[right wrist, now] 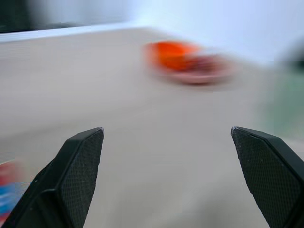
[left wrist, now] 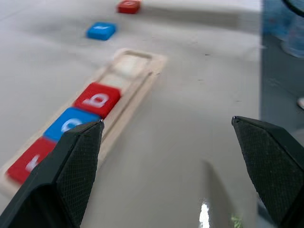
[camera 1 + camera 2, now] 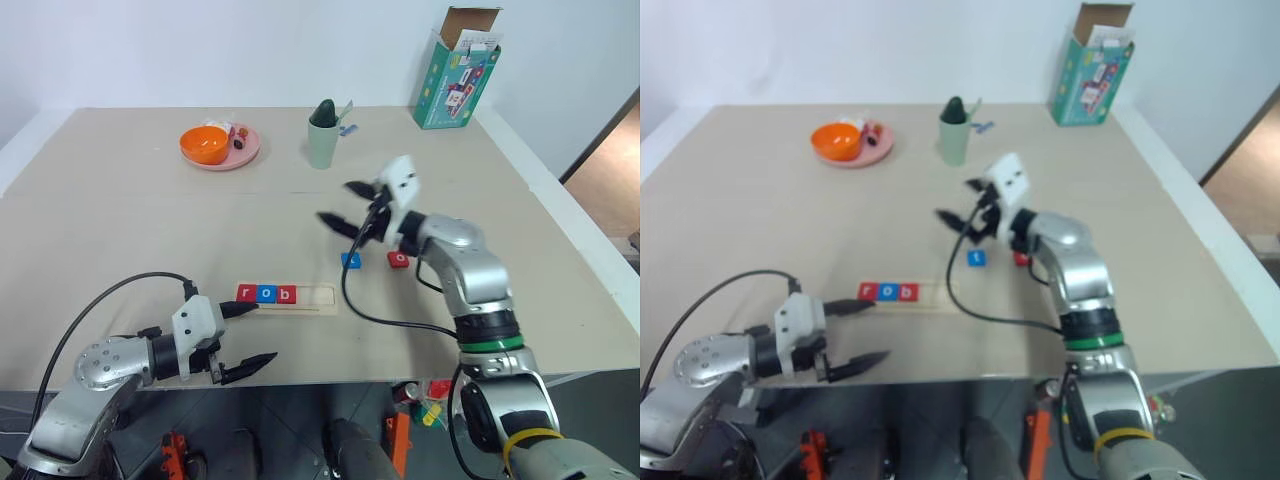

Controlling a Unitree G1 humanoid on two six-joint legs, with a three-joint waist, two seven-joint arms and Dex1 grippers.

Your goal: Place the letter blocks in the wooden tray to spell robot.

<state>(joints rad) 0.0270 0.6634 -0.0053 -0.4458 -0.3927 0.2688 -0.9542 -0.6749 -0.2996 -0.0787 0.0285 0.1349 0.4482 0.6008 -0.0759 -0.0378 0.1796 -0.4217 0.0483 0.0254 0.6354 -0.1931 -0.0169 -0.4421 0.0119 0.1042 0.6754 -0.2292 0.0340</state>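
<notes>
The pale wooden tray (image 3: pixel 318 298) lies near the table's front edge with three letter blocks in its left end: red r (image 3: pixel 247 292), blue o (image 3: pixel 266 294), red b (image 3: pixel 287 295). Its right slots are bare. A loose blue block (image 3: pixel 350 260) and a red o block (image 3: pixel 399 259) lie on the table to the tray's right. My right gripper (image 3: pixel 342 206) hangs open and empty in the air above the loose blocks, pointing left. My left gripper (image 3: pixel 250 338) stands open at the front edge, just left of the tray, holding nothing.
A pink plate (image 3: pixel 243 154) with an orange bowl (image 3: pixel 204 144) sits at the back left. A green cup (image 3: pixel 322 139) stands at the back centre and a teal carton (image 3: pixel 455 78) at the back right corner. Bare tabletop lies between tray and plate.
</notes>
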